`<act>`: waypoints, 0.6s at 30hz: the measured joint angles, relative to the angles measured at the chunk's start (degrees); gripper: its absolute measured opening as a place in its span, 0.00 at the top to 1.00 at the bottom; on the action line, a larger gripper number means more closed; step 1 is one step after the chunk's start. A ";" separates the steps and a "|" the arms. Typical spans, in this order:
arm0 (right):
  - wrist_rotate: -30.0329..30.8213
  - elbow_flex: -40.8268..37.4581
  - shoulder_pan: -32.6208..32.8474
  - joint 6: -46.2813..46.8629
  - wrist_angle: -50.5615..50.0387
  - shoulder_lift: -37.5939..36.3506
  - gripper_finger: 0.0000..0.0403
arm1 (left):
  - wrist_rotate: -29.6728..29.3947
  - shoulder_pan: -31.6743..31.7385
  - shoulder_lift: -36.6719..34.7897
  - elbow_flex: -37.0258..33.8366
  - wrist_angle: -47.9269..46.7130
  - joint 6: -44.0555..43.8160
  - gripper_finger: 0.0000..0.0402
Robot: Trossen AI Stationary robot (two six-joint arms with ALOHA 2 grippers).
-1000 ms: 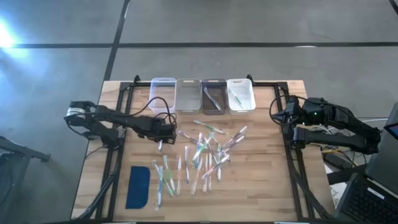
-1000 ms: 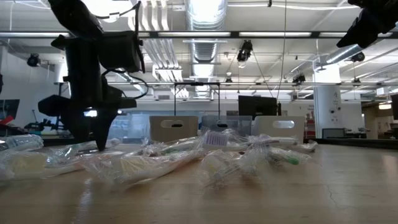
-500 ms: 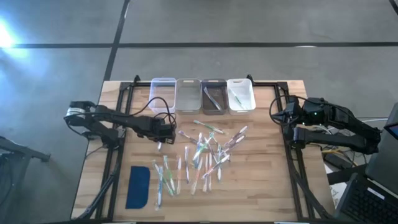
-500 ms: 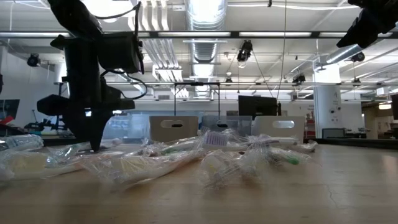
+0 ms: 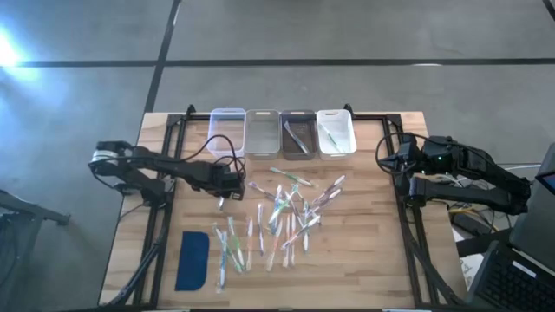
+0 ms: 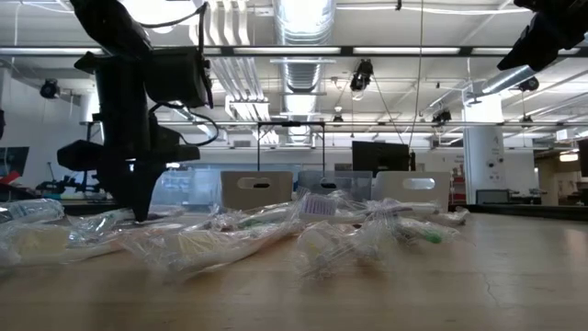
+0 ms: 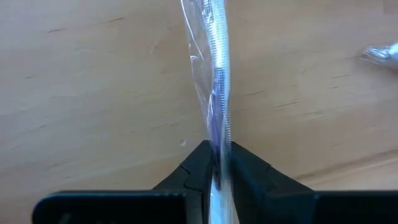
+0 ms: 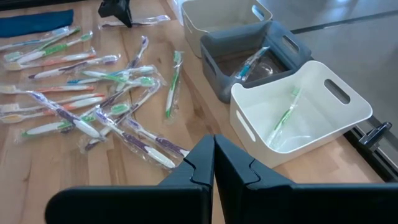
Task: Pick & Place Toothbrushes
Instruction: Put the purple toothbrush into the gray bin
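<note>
**Left wrist view: wrapped toothbrush pinched on the table top**

Left wrist view shows the left gripper (image 7: 217, 163) with its two dark fingers drawn narrow around a clear-wrapped toothbrush with a purple-accented handle (image 7: 219, 93), which lies on the pale wooden table (image 7: 93, 93). In the high view this gripper (image 5: 227, 189) is placed at the far-left edge of the scattered pile of wrapped toothbrushes (image 5: 282, 212), in front of the row of four small rectangular plastic bins (image 5: 282, 132). Two of those bins are seen to hold a brush already. The flat dark-blue pad (image 5: 192, 260) lies apart, near the front left corner.

The right gripper (image 8: 213, 163) is held with fingers pressed together, empty, at the table's right edge.

The grip is judged fragile: only crinkled film may be caught rather than the handle, so the brush could slide out when lifted. A pinch near one end could let the brush swing and catch a bin rim.
</note>
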 joint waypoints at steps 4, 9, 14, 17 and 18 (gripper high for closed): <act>0.00 0.00 0.00 0.01 0.00 0.01 0.98 | 2.11 -0.07 -1.00 0.00 -0.25 2.45 0.90; 0.00 0.00 -0.01 0.00 0.00 0.00 0.98 | 3.13 -0.17 -3.55 0.02 -0.42 3.15 0.90; 0.00 0.00 -0.01 0.00 0.00 0.00 0.98 | 3.60 -0.22 -7.40 0.04 -0.39 3.17 0.90; 0.00 0.00 -0.01 0.00 0.00 0.00 0.98 | 3.60 -0.22 -10.20 0.04 1.11 4.60 0.90; 0.00 0.00 0.01 0.00 0.00 0.00 0.98 | 3.61 -0.22 -11.03 0.04 2.38 5.14 0.90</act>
